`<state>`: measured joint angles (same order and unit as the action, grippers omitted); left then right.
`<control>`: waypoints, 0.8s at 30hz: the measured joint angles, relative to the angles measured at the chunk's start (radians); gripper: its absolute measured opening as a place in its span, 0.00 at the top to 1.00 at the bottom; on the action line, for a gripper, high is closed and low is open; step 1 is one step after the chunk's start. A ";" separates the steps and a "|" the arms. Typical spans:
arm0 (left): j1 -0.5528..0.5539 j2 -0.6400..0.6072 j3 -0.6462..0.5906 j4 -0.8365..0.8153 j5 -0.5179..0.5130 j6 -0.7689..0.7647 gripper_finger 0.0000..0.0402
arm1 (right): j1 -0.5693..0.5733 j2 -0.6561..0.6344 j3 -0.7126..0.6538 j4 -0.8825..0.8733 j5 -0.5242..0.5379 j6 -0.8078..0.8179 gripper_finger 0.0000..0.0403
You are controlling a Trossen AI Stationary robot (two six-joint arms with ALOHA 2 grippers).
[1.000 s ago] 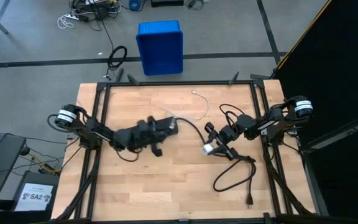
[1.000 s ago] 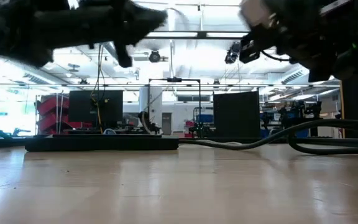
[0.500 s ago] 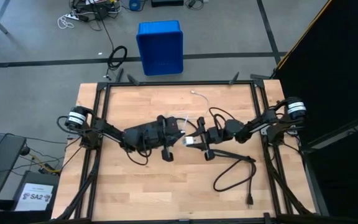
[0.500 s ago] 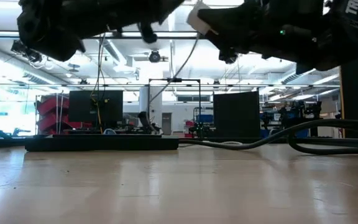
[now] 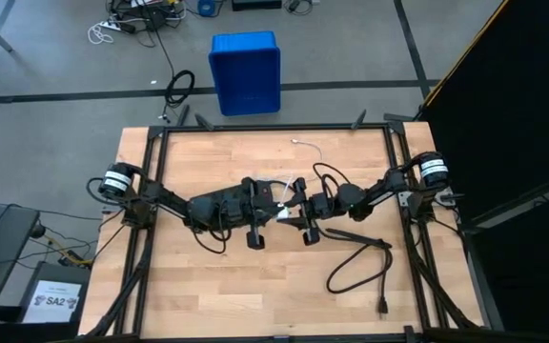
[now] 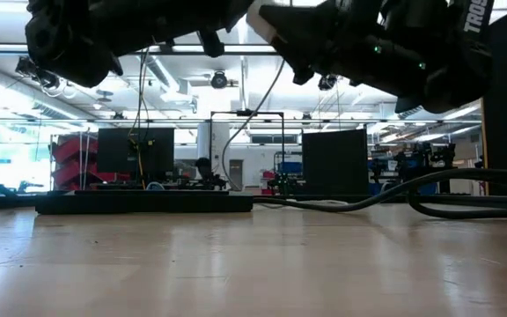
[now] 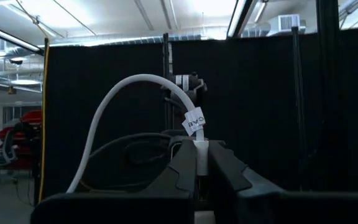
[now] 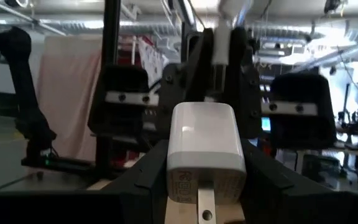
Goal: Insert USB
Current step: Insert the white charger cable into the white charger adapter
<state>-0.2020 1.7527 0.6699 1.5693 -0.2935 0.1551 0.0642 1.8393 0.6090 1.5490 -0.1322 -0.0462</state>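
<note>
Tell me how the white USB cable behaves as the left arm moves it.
The white USB cable likely flops: it arcs loosely from the left gripper, whose fingers are shut on its plug end. It looks thin and light, so its free tail on the table probably drags along.

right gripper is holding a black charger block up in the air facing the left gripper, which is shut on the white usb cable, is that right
Not quite: the charger block in the right gripper is white, not black, as the right wrist view shows. The rest holds: it is held above the table facing the left gripper, which is shut on the white USB cable.
</note>
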 joint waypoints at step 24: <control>0.001 -0.011 -0.108 -0.517 -0.026 -0.254 1.00 | -0.074 -0.002 -0.125 -0.190 -0.017 0.300 0.71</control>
<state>-0.2008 1.7420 0.5621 1.0521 -0.3198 -0.0985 -0.0097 1.8378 0.4839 1.3588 -0.1496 0.2539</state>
